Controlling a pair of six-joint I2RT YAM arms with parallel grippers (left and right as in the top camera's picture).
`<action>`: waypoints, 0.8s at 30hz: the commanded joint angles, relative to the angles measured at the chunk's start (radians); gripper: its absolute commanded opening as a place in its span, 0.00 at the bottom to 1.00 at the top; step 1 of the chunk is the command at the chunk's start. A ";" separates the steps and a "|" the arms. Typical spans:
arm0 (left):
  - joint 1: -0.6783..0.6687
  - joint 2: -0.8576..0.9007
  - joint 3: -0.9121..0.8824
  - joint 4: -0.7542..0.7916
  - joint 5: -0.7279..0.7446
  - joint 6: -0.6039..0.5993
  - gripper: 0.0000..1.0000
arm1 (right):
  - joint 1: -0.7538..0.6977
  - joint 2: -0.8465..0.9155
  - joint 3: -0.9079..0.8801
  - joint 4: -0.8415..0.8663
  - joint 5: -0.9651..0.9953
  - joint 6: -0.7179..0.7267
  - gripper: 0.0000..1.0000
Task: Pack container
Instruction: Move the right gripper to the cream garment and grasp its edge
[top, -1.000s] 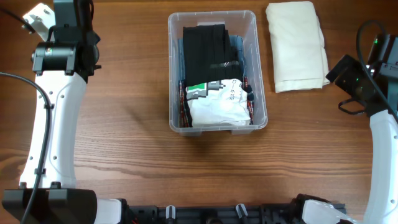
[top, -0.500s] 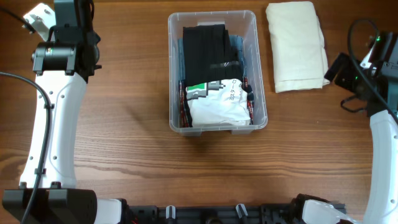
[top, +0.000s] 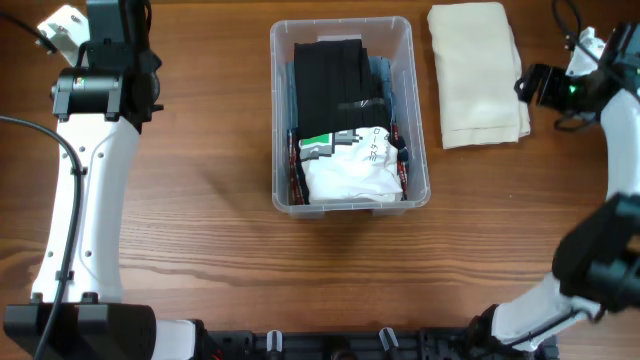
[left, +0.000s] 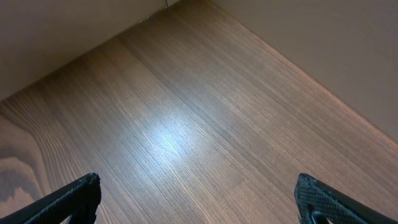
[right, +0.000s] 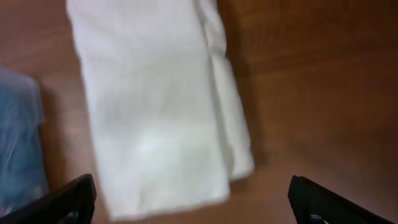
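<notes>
Your container (top: 418, 120): clear walls, thick rounded rim, holding a black garment (top: 328, 75) and a white garment (top: 350, 175). Left gripper (left: 199, 199) and right gripper (right: 193, 199): both spread wide.

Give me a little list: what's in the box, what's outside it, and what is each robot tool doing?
container: clear bin, holds folded clothes
inside: black garment at far end, white printed garment at near end
outside: folded cream cloth, right of the bin
left tool: open, empty, over bare table
right tool: open, empty, by the cloth
</notes>
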 joint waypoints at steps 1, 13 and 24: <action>0.006 0.003 0.000 0.000 -0.017 0.001 1.00 | -0.010 0.093 0.068 0.064 -0.031 -0.051 1.00; 0.006 0.003 0.000 0.000 -0.017 0.001 1.00 | -0.006 0.295 0.068 0.183 -0.043 -0.070 1.00; 0.006 0.003 0.000 0.000 -0.017 0.001 1.00 | 0.000 0.415 0.061 0.166 -0.068 -0.070 0.91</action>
